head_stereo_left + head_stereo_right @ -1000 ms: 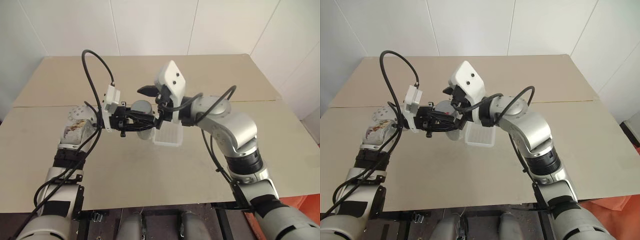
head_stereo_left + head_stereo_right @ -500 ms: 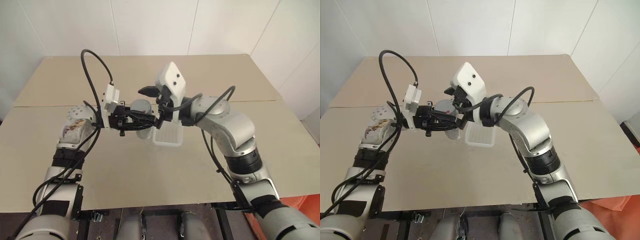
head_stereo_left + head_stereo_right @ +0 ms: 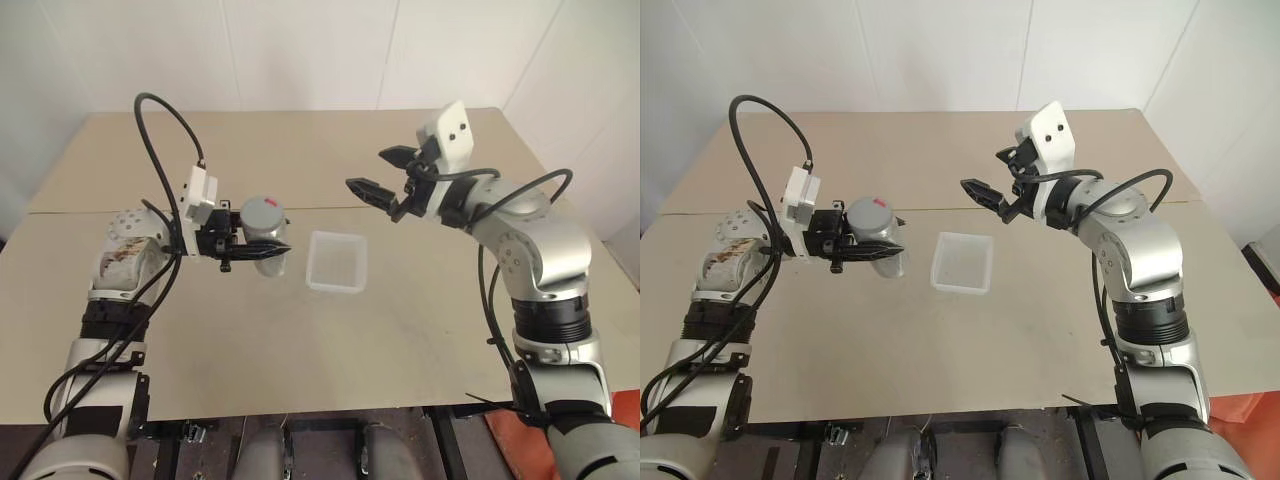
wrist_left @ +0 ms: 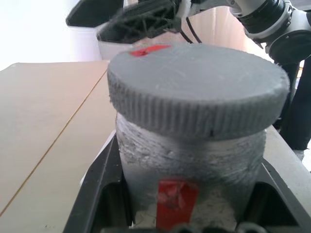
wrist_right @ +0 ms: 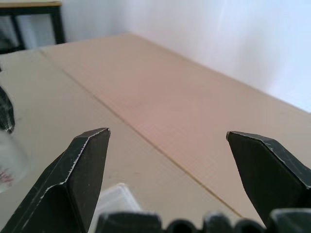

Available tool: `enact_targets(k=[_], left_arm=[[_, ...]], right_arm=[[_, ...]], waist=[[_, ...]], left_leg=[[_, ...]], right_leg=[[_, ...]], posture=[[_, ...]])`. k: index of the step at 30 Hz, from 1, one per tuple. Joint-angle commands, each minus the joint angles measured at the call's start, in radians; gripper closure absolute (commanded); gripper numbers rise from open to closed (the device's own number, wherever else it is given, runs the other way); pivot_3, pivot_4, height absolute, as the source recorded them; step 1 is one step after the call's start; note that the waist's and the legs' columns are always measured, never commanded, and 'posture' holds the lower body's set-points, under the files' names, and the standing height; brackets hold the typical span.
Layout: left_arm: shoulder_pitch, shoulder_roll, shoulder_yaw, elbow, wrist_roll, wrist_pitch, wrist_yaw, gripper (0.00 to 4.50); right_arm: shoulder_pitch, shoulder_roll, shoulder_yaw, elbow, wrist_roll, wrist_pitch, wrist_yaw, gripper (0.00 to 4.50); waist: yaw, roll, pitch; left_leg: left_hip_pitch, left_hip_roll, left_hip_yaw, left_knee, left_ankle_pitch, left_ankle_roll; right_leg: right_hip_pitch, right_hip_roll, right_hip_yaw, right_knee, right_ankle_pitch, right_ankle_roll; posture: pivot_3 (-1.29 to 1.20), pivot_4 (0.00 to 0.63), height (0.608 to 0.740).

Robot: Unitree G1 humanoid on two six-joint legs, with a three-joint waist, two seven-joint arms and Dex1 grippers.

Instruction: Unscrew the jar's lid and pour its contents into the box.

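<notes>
The jar [image 3: 264, 246], silvery-clear with a red label, hangs above the table, gripped across its body by my left gripper [image 3: 266, 252], which is shut on it. The grey lid [image 4: 194, 87] sits on top of the jar, and a red patch [image 3: 271, 203] shows on it. The contents are hidden inside. The box [image 3: 336, 260], a shallow translucent white tray, rests on the table just right of the jar. My right gripper [image 3: 368, 170] hovers open and empty above and behind the box, pointing left toward the jar, well apart from it.
The tan table [image 3: 300, 350] has a seam [image 3: 90, 210] running across it behind the jar and box. Its front edge [image 3: 300, 412] lies near my body, and white walls [image 3: 300, 50] stand behind.
My right gripper has drawn back from the lid and swung to the right, staying open. The lid remains on the jar. My left gripper keeps its hold, nearly still.
</notes>
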Motion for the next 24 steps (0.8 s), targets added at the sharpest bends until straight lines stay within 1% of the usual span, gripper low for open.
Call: enact_targets(k=[1, 5, 9, 11, 13, 18, 24], left_arm=[[-0.014, 0.002, 0.013, -0.029, -0.02, 0.004, -0.008, 2.53], [-0.028, -0.015, 0.008, -0.012, -0.014, 0.0, -0.005, 2.53], [-0.039, -0.042, -0.002, 0.003, -0.003, -0.013, 0.0, 2.53], [-0.045, -0.055, -0.003, 0.009, -0.001, -0.016, -0.001, 2.53], [-0.049, -0.061, -0.003, 0.013, 0.0, -0.018, -0.003, 2.53], [-0.056, -0.069, -0.005, 0.018, 0.001, -0.021, -0.004, 2.53], [-0.057, -0.066, -0.002, 0.019, 0.002, -0.022, -0.005, 2.53]], right_arm=[[0.015, -0.004, -0.032, -0.098, 0.037, 0.023, 0.001, 0.03], [0.021, 0.014, -0.005, -0.183, 0.085, 0.057, 0.02, 0.03], [0.008, 0.063, 0.042, -0.269, 0.14, 0.101, 0.024, 0.03], [-0.006, 0.088, 0.075, -0.286, 0.139, 0.105, 0.016, 0.03], [-0.022, 0.11, 0.097, -0.287, 0.135, 0.111, 0.003, 0.03], [-0.086, 0.163, 0.191, -0.2, 0.038, 0.071, -0.033, 0.03], [-0.107, 0.203, 0.236, -0.176, -0.002, 0.061, -0.03, 0.03]], waist=[[-0.003, 0.0, 0.0], [0.0, 0.0, 0.0], [0.001, 0.0, 0.0], [0.001, 0.0, 0.0], [0.001, 0.0, 0.0], [0.001, 0.0, 0.0], [0.001, 0.0, 0.0]], left_leg=[[0.0, 0.0, 0.0, 0.0, 0.0, 0.0], [0.0, 0.0, 0.0, 0.0, 0.0, 0.0], [0.0, 0.0, 0.0, 0.0, 0.0, 0.0], [0.0, 0.0, 0.0, 0.0, 0.0, 0.0], [0.0, 0.0, 0.0, 0.001, 0.0, 0.0], [0.0, 0.0, 0.0, 0.001, 0.0, 0.0], [-0.001, 0.0, 0.0, 0.001, 0.0, 0.0]], right_leg=[[0.0, 0.0, 0.0, 0.0, 0.0, 0.0], [-0.001, 0.0, 0.0, 0.001, 0.0, 0.0], [-0.001, 0.0, 0.0, 0.001, 0.0, 0.0], [0.0, 0.0, 0.0, 0.001, 0.0, 0.0], [0.0, 0.0, 0.0, 0.001, 0.0, 0.0], [-0.001, 0.0, 0.0, 0.001, 0.0, 0.0], [-0.001, 0.0, 0.0, 0.001, 0.0, 0.0]], posture=[[0.0, 0.15, 0.74], [0.0, 0.15, 0.74], [0.0, 0.15, 0.74], [0.0, 0.15, 0.74], [0.0, 0.15, 0.74], [0.0, 0.15, 0.74], [0.0, 0.15, 0.74]])
